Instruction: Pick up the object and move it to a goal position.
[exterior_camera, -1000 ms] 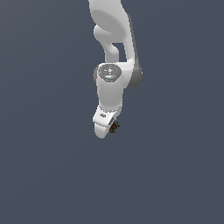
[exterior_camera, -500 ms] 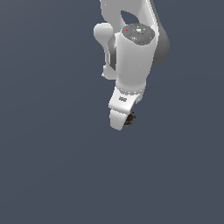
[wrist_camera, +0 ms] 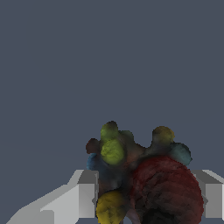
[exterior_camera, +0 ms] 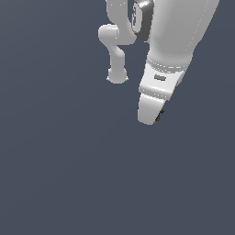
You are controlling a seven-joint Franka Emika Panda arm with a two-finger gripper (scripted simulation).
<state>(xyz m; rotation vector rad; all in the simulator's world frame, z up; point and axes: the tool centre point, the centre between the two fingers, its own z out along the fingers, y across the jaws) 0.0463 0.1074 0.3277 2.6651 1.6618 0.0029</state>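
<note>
The object (wrist_camera: 140, 175) is a dark lumpy clump with yellow, red and blue lumps. In the wrist view it fills the gap between my two white fingers (wrist_camera: 85, 197), which press on it from both sides. In the exterior view only a small dark speck of the object (exterior_camera: 159, 115) shows at the edge of my white gripper (exterior_camera: 153, 117), which hangs in the air at the exterior view's right, held well above the ground. The gripper is shut on the object.
The white arm (exterior_camera: 174, 36) comes down from the top of the exterior view, with another arm link (exterior_camera: 115, 50) behind it. The grey-blue ground (exterior_camera: 69, 174) lies all around.
The gripper has risen and moved toward the exterior view's right and closer to the camera, carrying the object with it.
</note>
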